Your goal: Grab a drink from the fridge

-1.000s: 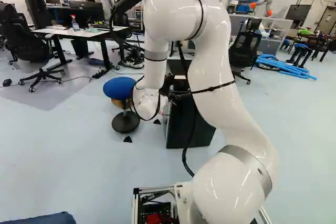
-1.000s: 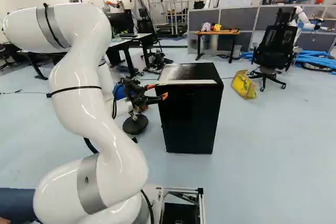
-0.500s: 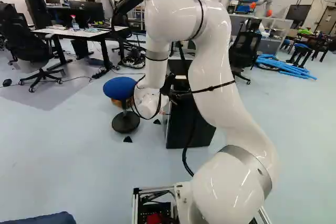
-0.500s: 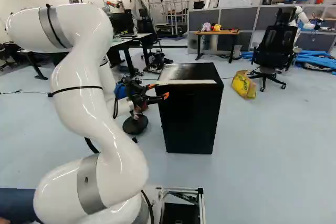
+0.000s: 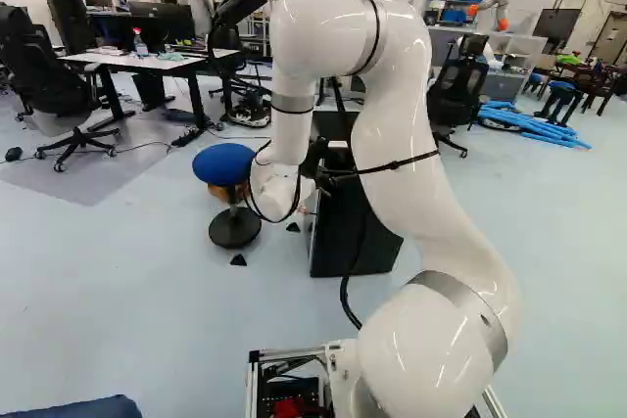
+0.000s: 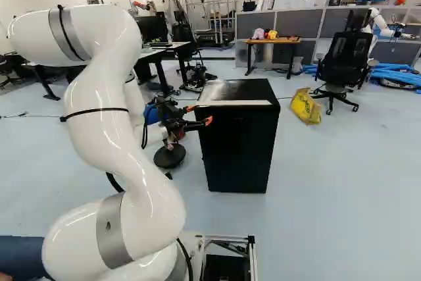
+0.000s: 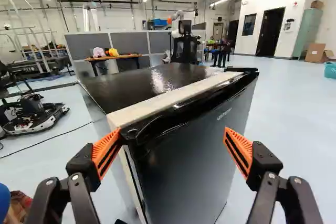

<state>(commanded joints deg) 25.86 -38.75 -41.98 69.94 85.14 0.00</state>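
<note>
In the right base view my gripper (image 6: pixel 199 114) stands at the near left upper edge of a black mini fridge (image 6: pixel 238 143). The wrist view shows the gripper (image 7: pixel 172 131) open, its two orange pads wide apart with nothing gripped. Ahead of it is the fridge (image 7: pixel 184 166), with its door shut and a pale strip along the top behind the door. One fingertip is close to the door's upper corner; whether it touches cannot be told. The other finger stands in front of the door face. No drink is visible.
A blue stool (image 5: pixel 233 227) stands left of the fridge. A yellow bag (image 6: pixel 306 106) lies on the floor beyond the fridge, near an office chair (image 6: pixel 343 57). A wheeled device (image 7: pixel 37 114) and a cable lie beside the fridge.
Over the last second the arm has shifted very slightly, with the gripper a touch closer to the fridge. The base and the fridge have not moved.
</note>
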